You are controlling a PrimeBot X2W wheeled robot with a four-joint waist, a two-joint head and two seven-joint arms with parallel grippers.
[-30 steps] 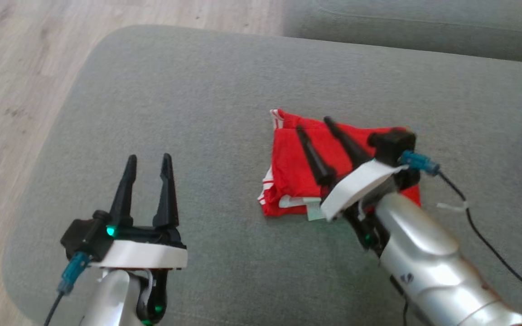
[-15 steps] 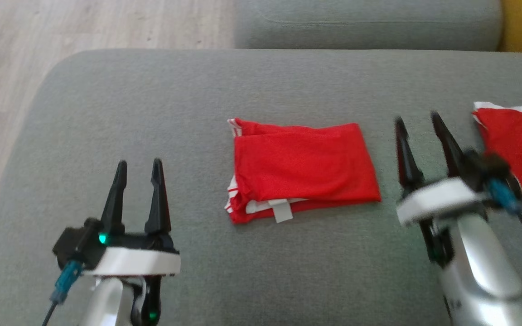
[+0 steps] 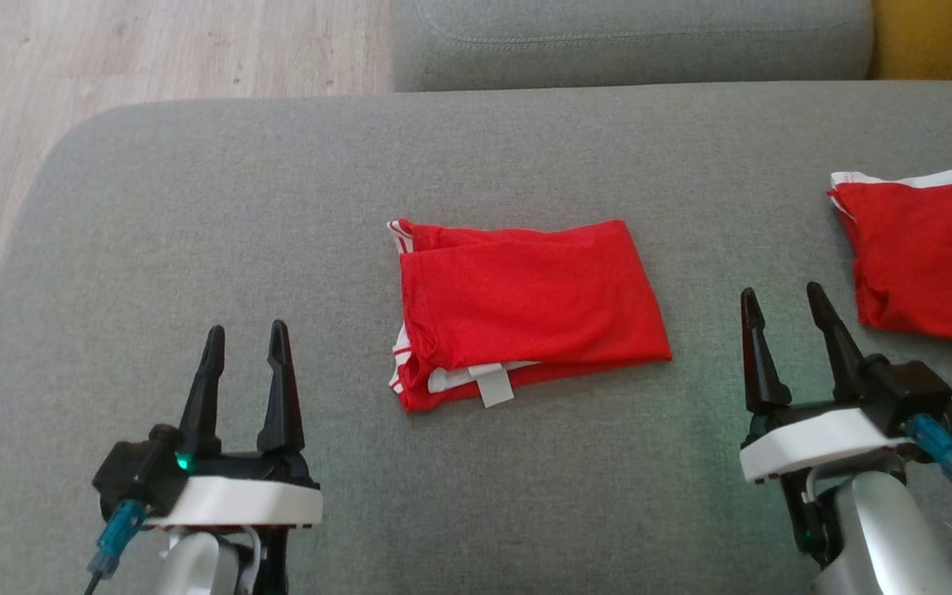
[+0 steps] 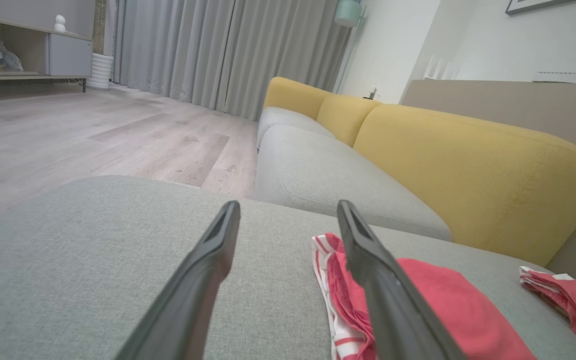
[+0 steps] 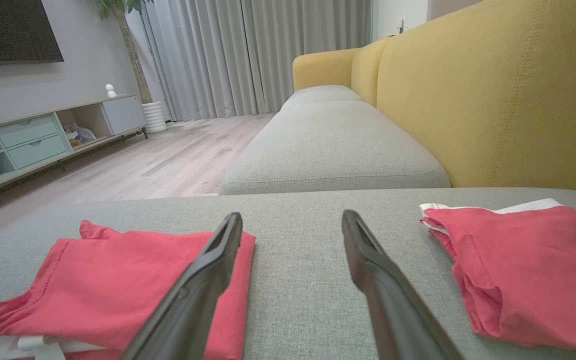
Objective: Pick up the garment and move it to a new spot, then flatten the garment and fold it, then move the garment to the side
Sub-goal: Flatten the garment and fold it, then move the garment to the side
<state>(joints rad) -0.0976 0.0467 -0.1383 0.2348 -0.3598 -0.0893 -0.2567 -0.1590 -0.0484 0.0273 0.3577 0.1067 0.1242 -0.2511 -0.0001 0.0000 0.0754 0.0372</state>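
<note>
Already folded flat, red cloth garment with white trim [image 3: 525,306], mid grey fabric sofa cushion [image 3: 278,207]. Nearer, either side: left jaws and right jaws, spread, empty. Seemingly remaining: moving aside; calls for pinching all layers together.

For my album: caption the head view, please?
Folded red garment on grey sofa between open left gripper and right gripper.

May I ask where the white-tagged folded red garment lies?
The garment lies at head view centre on the grey cushion, between left gripper and right gripper.
</note>
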